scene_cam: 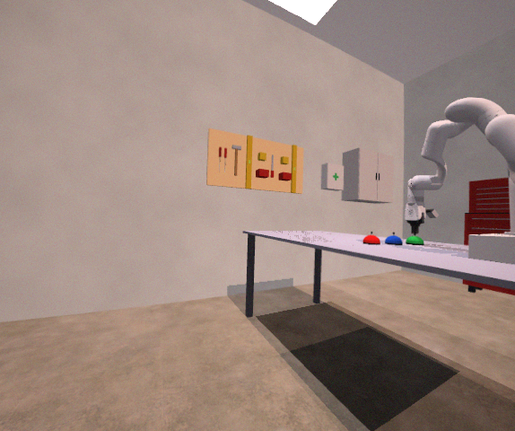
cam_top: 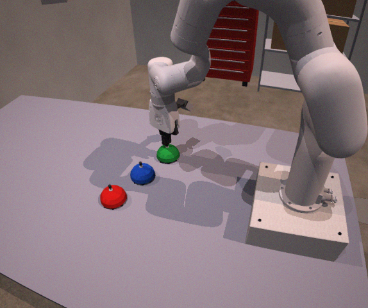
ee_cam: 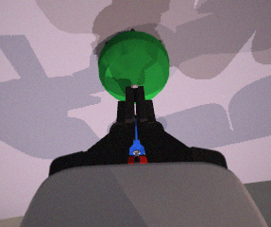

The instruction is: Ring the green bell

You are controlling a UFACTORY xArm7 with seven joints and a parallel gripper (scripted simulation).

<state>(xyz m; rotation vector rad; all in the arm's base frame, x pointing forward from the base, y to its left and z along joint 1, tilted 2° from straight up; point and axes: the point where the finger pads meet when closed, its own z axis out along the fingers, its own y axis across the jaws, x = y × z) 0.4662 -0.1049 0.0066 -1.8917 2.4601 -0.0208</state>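
The green bell (cam_top: 167, 154) sits on the grey table, at the far end of a row of three bells. My gripper (cam_top: 166, 144) is shut and empty, pointing straight down with its fingertips on the top middle of the green bell. The bell's button is hidden under the fingertips. In the wrist view the shut fingers cover only the lower edge of the green dome (ee_cam: 133, 64), with a small pale tip showing between them. In the exterior view the gripper (scene_cam: 414, 232) stands right on the green bell (scene_cam: 414, 240).
A blue bell (cam_top: 142, 174) and a red bell (cam_top: 113, 196) stand in a row to the front left of the green one, each with its button up. The arm's white base block (cam_top: 298, 212) sits on the table's right side.
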